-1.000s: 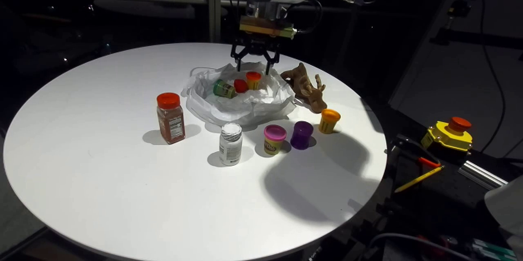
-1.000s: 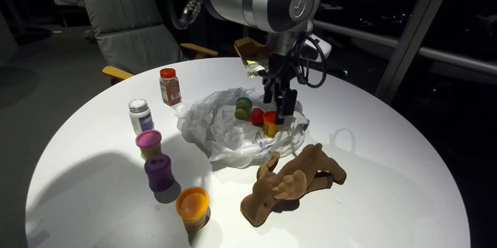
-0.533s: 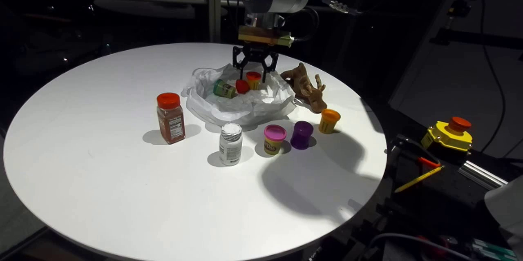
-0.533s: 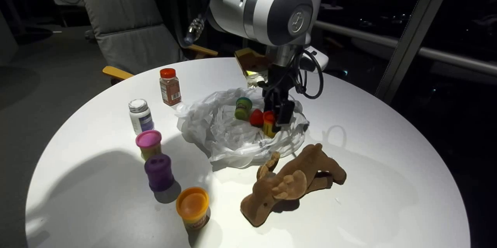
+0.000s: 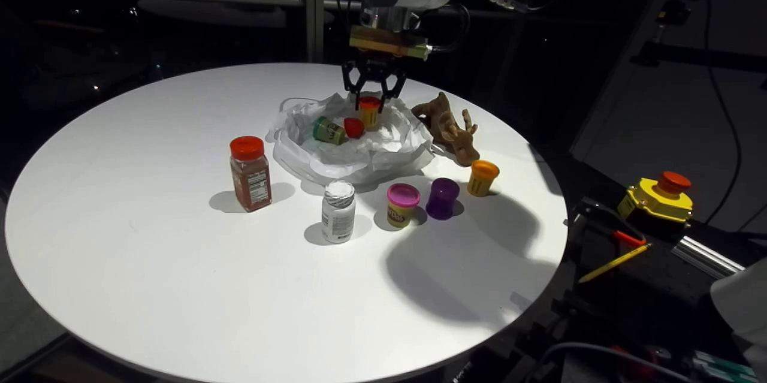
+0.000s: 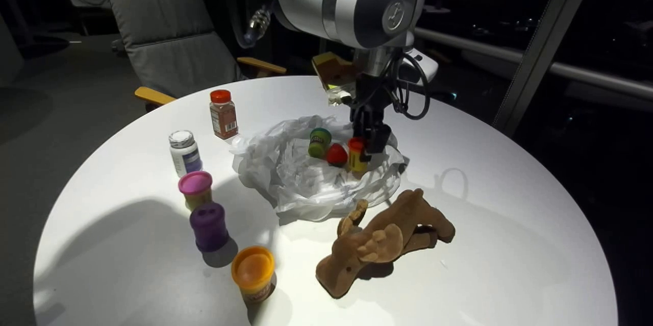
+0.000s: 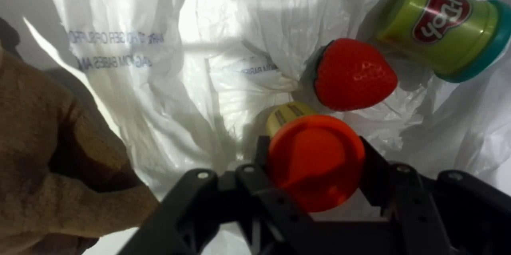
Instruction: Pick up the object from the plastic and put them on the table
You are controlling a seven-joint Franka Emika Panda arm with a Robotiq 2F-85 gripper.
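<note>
On desk (image 5: 180, 287), find plastic (image 6: 311, 185) crumpled into a nest, probably serving as the source pile. Note moose (image 6: 393, 226) lying just outside, presumably set out already. See tool (image 5: 369, 108) clamped on red tub (image 7: 317, 161) close to the top, likely for a grip clear of plastic. Locate red tub within that grasp, roughly upright (base contact unclear), with green tub (image 7: 443, 31) farther off and strawberry (image 7: 355, 75) just beside.

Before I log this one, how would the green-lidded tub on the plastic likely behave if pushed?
The green-lidded tub would probably roll, since it lies on its side with a round wall. The creased plastic may check that. Its smooth wall suggests a stiff, perhaps slippery body.
</note>
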